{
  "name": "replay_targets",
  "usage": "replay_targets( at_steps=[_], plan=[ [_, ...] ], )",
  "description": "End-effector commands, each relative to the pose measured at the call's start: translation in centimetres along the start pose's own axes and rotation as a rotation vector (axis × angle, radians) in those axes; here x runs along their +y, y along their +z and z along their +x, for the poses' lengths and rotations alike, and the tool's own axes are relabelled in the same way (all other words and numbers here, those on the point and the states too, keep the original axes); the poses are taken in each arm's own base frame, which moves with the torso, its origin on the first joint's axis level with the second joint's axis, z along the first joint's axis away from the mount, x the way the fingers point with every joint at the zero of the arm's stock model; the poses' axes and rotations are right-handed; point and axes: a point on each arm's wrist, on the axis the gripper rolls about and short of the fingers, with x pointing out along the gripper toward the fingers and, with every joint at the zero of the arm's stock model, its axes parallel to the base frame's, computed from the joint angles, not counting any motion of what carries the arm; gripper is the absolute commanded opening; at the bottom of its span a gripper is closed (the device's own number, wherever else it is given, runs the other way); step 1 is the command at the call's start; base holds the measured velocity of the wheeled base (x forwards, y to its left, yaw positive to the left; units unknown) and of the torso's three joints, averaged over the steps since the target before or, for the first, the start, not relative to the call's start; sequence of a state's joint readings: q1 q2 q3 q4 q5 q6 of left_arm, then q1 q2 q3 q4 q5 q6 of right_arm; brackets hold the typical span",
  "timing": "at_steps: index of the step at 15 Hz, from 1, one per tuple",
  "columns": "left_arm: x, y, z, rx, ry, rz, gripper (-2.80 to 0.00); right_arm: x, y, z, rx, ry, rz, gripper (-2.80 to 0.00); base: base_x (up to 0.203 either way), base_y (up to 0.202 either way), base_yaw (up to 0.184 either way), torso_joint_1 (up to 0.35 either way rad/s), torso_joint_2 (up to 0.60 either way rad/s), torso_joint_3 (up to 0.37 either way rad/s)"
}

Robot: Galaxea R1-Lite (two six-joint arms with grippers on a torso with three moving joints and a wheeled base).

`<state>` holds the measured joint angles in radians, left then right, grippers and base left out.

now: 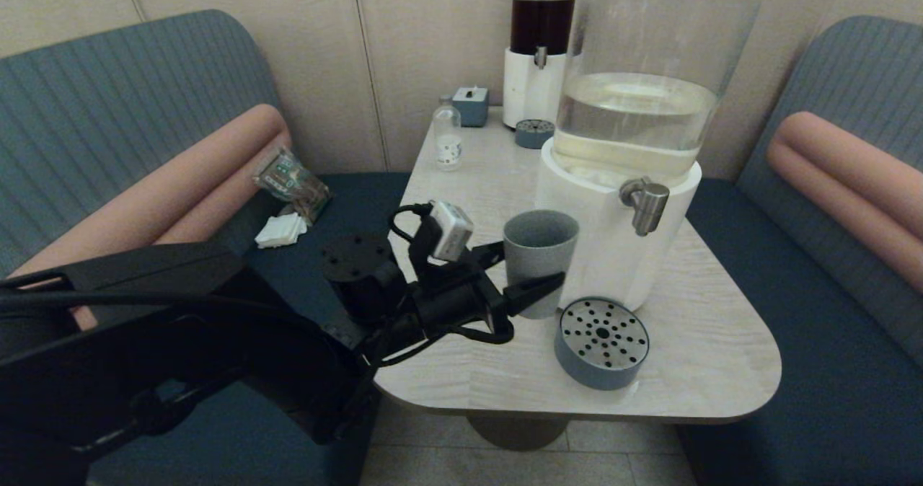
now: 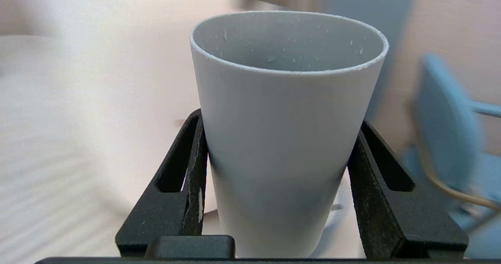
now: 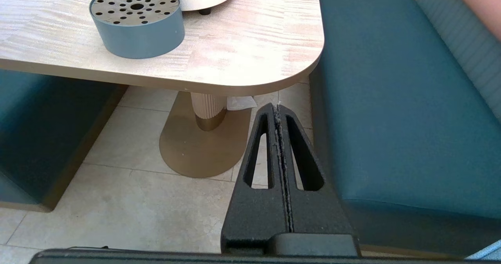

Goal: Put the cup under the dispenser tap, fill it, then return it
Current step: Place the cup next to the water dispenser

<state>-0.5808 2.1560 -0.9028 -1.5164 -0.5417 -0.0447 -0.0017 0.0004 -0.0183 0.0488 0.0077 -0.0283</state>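
The grey-blue cup (image 1: 541, 244) is held upright in the air above the table's near part, just left of the large dispenser's white base (image 1: 613, 255). My left gripper (image 1: 532, 264) is shut on the cup, one black finger on each side of its lower half. In the left wrist view both fingers (image 2: 195, 158) press against the cup (image 2: 285, 138), which has water drops inside. The steel dispenser tap (image 1: 645, 206) juts out to the cup's right and higher up, above a round blue drip tray (image 1: 602, 342). My right gripper (image 3: 278, 109) hangs shut and empty below table height, beside the right bench.
A dark-liquid dispenser (image 1: 541, 46), a second drip tray (image 1: 534, 133), a small clear bottle (image 1: 447, 140) and a blue box (image 1: 471, 104) stand at the table's far end. A snack packet (image 1: 292, 183) and napkins (image 1: 281, 230) lie on the left bench.
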Motion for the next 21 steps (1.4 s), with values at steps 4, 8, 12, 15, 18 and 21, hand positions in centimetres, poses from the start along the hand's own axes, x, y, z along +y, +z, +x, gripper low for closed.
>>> replay_targets(
  at_steps=[4,8,12,15,18,21],
  plan=[
    [5.7,2.1,-5.1,-0.014,0.212,0.025,-2.80,0.0,0.0,0.0,0.001,0.000,-0.001,-2.80,0.000,0.000,0.000,0.000,0.00,0.000],
    [10.1,-0.9,-7.7,0.043,0.357,0.013,-2.80,0.0,0.0,0.0,0.001,0.000,-0.001,-2.80,0.000,0.000,0.000,0.000,0.00,0.000],
    [12.6,-5.3,-9.1,0.111,0.422,-0.016,-2.80,0.0,0.0,0.0,0.001,0.000,-0.001,-2.80,0.000,0.000,0.000,0.000,0.00,0.000],
    [13.8,-7.4,-8.8,0.118,0.429,-0.020,-2.80,0.0,0.0,0.0,0.001,0.000,-0.001,-2.80,0.000,0.000,0.000,0.000,0.00,0.000],
    [14.5,-9.1,-8.5,0.121,0.433,-0.030,-2.80,0.0,0.0,0.0,0.001,0.000,-0.001,-2.80,0.000,0.000,0.000,0.000,0.00,0.000],
    [14.6,-10.2,-8.5,0.131,0.433,-0.039,-2.80,0.0,0.0,0.0,0.001,0.000,-0.001,-2.80,0.000,0.000,0.000,0.000,0.00,0.000]
  ],
)
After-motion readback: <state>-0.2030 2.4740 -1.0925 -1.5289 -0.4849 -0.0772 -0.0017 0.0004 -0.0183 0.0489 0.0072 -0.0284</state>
